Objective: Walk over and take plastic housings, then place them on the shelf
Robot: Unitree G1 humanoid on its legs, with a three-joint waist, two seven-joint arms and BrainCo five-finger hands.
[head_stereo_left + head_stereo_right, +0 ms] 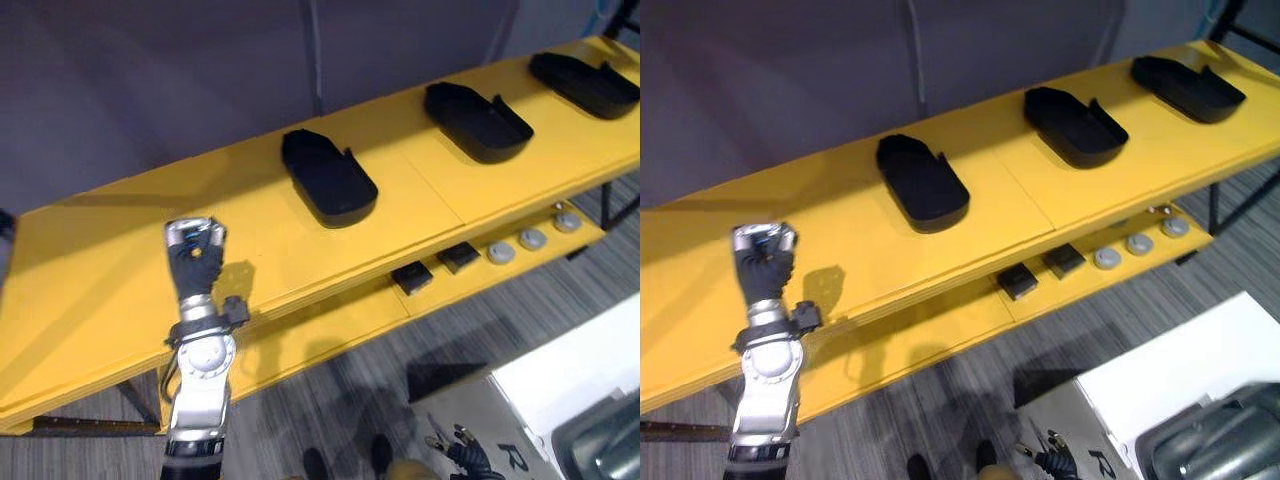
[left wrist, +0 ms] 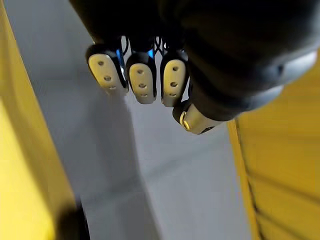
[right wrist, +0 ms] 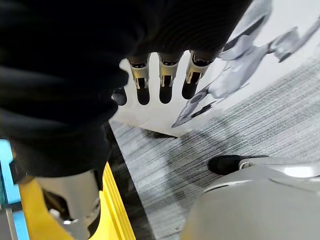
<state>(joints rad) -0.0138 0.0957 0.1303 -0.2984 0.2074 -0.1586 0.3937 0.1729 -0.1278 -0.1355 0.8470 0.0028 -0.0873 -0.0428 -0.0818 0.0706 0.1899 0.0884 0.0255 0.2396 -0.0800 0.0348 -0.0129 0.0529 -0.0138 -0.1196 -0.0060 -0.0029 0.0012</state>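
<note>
Closest to you, your left hand [image 1: 196, 252] stands raised on its arm over the front left part of the yellow shelf [image 1: 90, 290]. Its fingers are curled into a fist with nothing inside, and its wrist view shows the curled tips against the grey wall [image 1: 150, 80]. Up and to its right, well apart across bare yellow board, lies the first housing [image 1: 328, 178], a black open shell resting flat on the top board. Further right along the same board sit the middle housing [image 1: 477, 122] and then the far housing [image 1: 585, 83], each apart from the others. Below them, on the lower board [image 1: 330, 335], you have two small black blocks [image 1: 412, 277] side by side. To their right is a row of three grey discs [image 1: 532, 239]. Down at the right, your right hand [image 3: 168, 82] hangs with fingers straight and loose, holding nothing, over the grey carpet [image 3: 200, 165] beside a white box [image 1: 575, 385].
</note>
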